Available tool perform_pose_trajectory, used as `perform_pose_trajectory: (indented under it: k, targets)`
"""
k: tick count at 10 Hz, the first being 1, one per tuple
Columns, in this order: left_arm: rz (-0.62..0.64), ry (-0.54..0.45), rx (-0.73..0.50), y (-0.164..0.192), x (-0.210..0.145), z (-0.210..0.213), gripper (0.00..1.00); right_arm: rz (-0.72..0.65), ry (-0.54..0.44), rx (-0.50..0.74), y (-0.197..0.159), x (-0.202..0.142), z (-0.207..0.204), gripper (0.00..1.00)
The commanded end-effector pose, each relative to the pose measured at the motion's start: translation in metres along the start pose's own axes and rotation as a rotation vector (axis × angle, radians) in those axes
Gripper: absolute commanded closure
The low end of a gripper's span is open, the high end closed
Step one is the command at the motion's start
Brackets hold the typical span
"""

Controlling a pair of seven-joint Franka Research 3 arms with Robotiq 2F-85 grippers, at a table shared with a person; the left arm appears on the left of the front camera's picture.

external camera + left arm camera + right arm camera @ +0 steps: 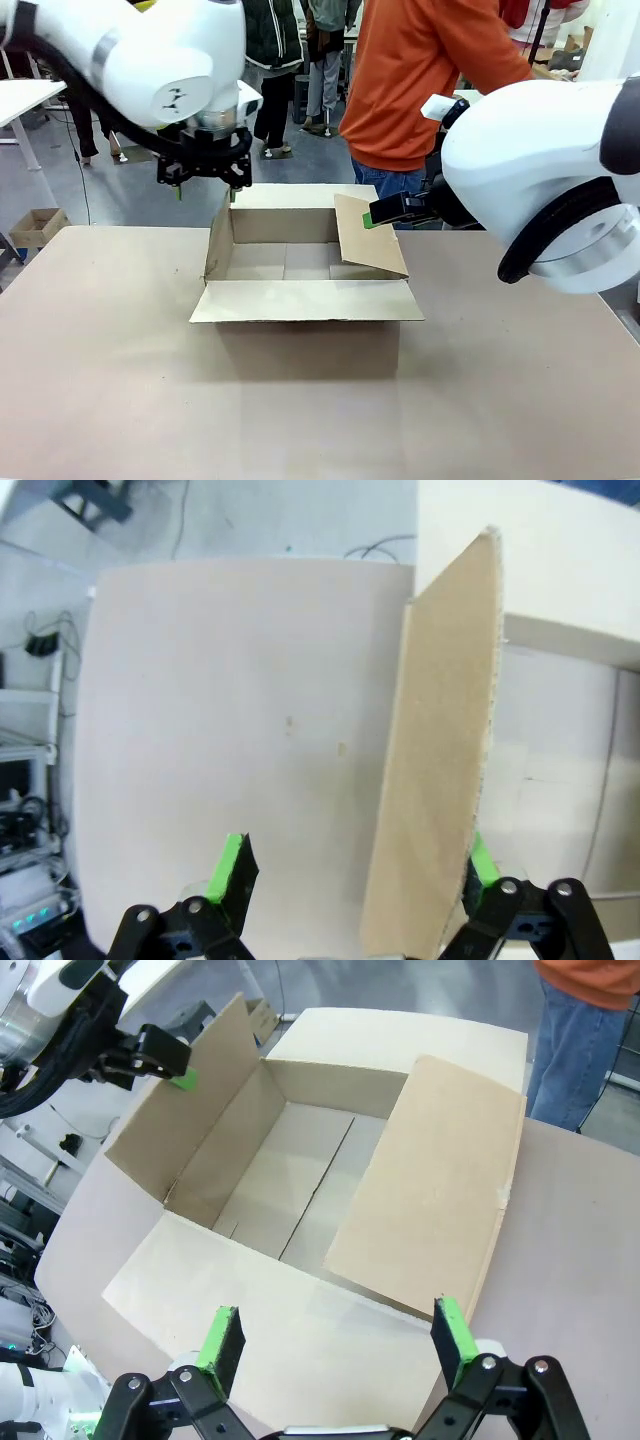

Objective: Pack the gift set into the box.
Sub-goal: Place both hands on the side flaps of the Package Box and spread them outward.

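The box (pixel 300 340) is a brown cardboard carton standing open at the middle of the table, and its inside is bare. Its near flap lies flat towards me, its left flap (pixel 440 740) stands upright, and its right flap (pixel 430 1180) leans inward over the opening. My left gripper (pixel 205 190) hangs open over the left flap. In the left wrist view the gripper (pixel 355 870) has the flap's edge between its fingers, close to the right finger. My right gripper (pixel 378 213) is open just above the right flap, and in its own view (pixel 335 1345) nothing is held. The gift set is out of view.
A person in an orange top (pixel 420 80) stands at the far side behind the box. The brown tabletop (pixel 100 380) has free room to the left, right and front of the box. A small carton (pixel 35 227) sits on the floor at far left.
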State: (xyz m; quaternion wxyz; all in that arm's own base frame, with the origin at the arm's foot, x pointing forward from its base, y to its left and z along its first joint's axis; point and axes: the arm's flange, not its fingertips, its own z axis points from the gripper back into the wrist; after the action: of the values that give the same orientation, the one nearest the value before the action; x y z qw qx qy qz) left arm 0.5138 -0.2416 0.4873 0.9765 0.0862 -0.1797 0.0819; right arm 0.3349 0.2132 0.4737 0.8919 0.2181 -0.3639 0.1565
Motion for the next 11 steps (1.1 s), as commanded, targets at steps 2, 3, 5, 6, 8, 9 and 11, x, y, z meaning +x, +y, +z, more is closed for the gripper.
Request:
perform_pose_trajectory:
  k: [2, 3, 5, 6, 8, 9, 11]
  targets:
    - [0.065, 0.033, -0.133, 0.060, -0.012, -0.019, 0.00, -0.001, 0.003, 0.009, 0.000, 0.002, 0.003, 0.00]
    - [0.082, 0.055, -0.183, 0.077, -0.013, -0.026, 0.00, -0.001, 0.003, 0.009, 0.000, 0.002, 0.003, 0.00]
    - [0.120, 0.103, -0.285, 0.105, -0.014, -0.044, 0.00, -0.001, 0.003, 0.009, 0.000, 0.002, 0.003, 0.00]
    - [0.110, 0.116, -0.342, 0.114, -0.014, -0.052, 0.00, -0.001, 0.003, 0.009, 0.000, 0.002, 0.003, 0.00]
    - [0.085, 0.173, -0.400, 0.126, -0.011, -0.073, 0.00, -0.001, 0.003, 0.009, 0.000, 0.002, 0.003, 0.00]
    - [0.074, 0.229, -0.520, 0.130, -0.012, -0.074, 0.00, -0.001, 0.003, 0.009, 0.000, 0.002, 0.003, 0.00]
    - [0.113, 0.142, -0.361, 0.116, -0.011, -0.066, 0.00, -0.001, 0.003, 0.009, 0.000, 0.002, 0.003, 0.00]
